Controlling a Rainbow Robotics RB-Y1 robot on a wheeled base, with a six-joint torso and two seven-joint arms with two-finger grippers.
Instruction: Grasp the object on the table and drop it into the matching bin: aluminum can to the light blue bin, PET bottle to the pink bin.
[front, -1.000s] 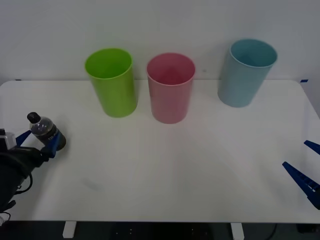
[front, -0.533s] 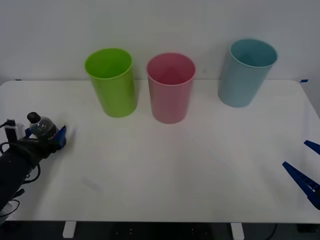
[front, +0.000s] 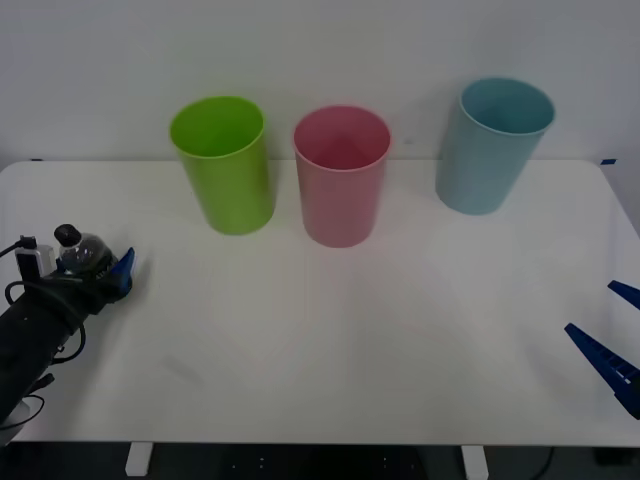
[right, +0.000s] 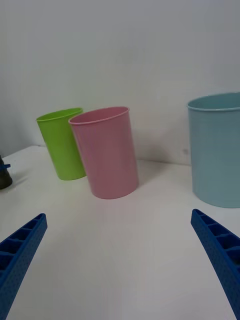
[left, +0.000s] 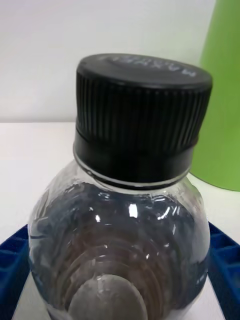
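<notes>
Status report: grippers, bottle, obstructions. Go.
Left gripper closing on PET bottle, table's left edge. Right gripper open, parked far right. Pink bin beyond, lime green bin beside the route.

1. A plain white wall (front: 320, 40) is running behind the worktop (front: 330, 340).
2. Even light is falling, casting soft shadows on the white surface.
3. Dark floor (front: 300, 465) is showing under the near edge, with white legs (front: 138, 458).
</notes>
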